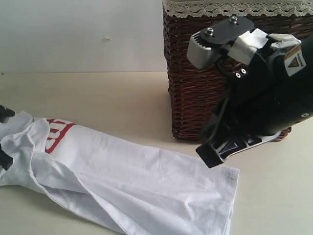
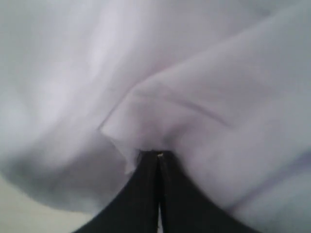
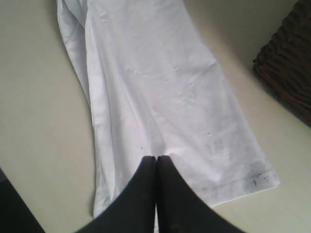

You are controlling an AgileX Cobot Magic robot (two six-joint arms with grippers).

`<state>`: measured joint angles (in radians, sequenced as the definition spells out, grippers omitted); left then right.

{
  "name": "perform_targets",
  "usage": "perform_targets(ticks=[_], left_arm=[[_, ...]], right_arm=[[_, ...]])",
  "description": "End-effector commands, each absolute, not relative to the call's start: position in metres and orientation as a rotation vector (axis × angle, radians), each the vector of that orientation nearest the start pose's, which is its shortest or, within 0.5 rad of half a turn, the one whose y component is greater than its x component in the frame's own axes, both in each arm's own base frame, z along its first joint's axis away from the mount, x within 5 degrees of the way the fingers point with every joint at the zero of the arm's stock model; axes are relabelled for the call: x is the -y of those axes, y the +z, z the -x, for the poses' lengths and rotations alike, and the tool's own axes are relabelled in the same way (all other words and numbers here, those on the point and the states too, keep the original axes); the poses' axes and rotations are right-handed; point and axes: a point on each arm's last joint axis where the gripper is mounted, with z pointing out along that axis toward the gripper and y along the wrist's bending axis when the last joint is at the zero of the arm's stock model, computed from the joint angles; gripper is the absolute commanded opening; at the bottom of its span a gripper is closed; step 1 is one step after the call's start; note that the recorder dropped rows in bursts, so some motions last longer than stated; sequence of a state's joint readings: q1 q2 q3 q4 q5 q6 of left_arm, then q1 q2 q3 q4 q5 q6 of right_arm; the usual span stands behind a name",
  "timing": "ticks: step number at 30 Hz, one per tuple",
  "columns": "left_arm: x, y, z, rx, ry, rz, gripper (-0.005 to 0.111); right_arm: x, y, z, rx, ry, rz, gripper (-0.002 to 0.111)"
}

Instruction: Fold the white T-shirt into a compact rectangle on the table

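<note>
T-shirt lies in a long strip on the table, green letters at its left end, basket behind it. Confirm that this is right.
Not quite: the letters are red, not green, as the exterior view shows. The rest holds: the T-shirt lies in a long strip on the table, letters at its left end, with the basket behind it.

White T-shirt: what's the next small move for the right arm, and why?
Probably open the right fingers and lower them onto the hem of the white T-shirt. They are shut on nothing above it, while the left fingers seem pinched on the lettered end; the shirt lies as a long strip.
</note>
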<state>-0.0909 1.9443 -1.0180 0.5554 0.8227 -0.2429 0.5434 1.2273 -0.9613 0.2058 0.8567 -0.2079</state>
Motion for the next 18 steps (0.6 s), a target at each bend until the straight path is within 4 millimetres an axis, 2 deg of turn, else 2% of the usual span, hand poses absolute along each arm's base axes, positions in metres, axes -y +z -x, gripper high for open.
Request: perform_targets(ticks=[1, 6, 7, 10, 13, 15, 18], left_arm=[[0.000, 0.104, -0.298, -3.286, 0.470, -0.467, 0.000], [0.001, 0.097, -0.279, -3.387, 0.448, -0.464, 0.000], [0.002, 0.097, -0.275, -3.427, 0.411, -0.439, 0.000], [0.011, 0.100, -0.261, -3.595, 0.203, -0.508, 0.000], [0.012, 0.106, -0.253, -3.688, 0.202, -0.508, 0.000], [0.010, 0.110, -0.256, -3.631, 0.252, -0.476, 0.000], [0.006, 0.125, -0.268, -3.421, 0.343, -0.397, 0.000]], right_arm=[[-0.137, 0.305, -0.194, -2.465, 0.403, 0.882, 0.000], [-0.138, 0.305, -0.194, -2.459, 0.401, 0.895, 0.000], [-0.138, 0.305, -0.194, -2.459, 0.401, 0.895, 0.000], [-0.138, 0.305, -0.194, -2.459, 0.401, 0.895, 0.000], [-0.138, 0.305, -0.194, -2.457, 0.398, 0.905, 0.000], [-0.138, 0.305, -0.194, -2.457, 0.398, 0.905, 0.000], [-0.137, 0.305, -0.194, -2.451, 0.389, 0.909, 0.000]])
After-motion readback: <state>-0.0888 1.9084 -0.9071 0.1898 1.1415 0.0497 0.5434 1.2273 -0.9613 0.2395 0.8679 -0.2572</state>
